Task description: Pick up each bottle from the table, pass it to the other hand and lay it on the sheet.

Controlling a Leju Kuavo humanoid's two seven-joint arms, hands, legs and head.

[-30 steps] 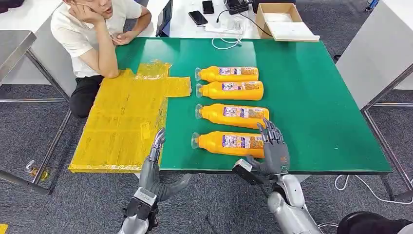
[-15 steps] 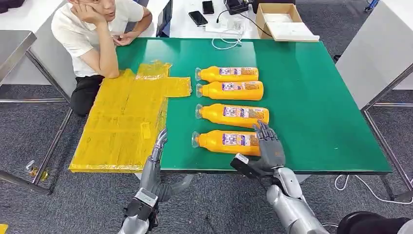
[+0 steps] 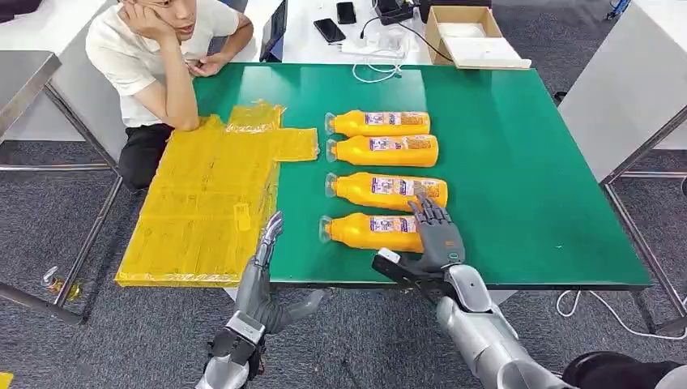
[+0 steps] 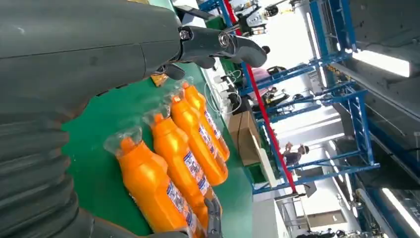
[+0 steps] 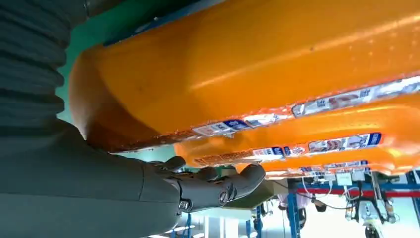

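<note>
Nearest bottle [image 3: 374, 232] lying on table, right hand [image 3: 437, 237] spread over its base

We hold our right hand [image 3: 438, 235] out over the table's near edge, fingers spread and extended forward, thumb out to the side, gripping nothing. Our left hand [image 3: 263, 258] stands at the near edge, fingers straight and pointing up, thumb apart, also unladen.

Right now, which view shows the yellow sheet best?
Head view: the whole yellow sheet lies flat over the green table's left edge, no bottles on it. Left wrist view catches just a scrap beyond the left hand. Right wrist view faces bottles instead.
</note>
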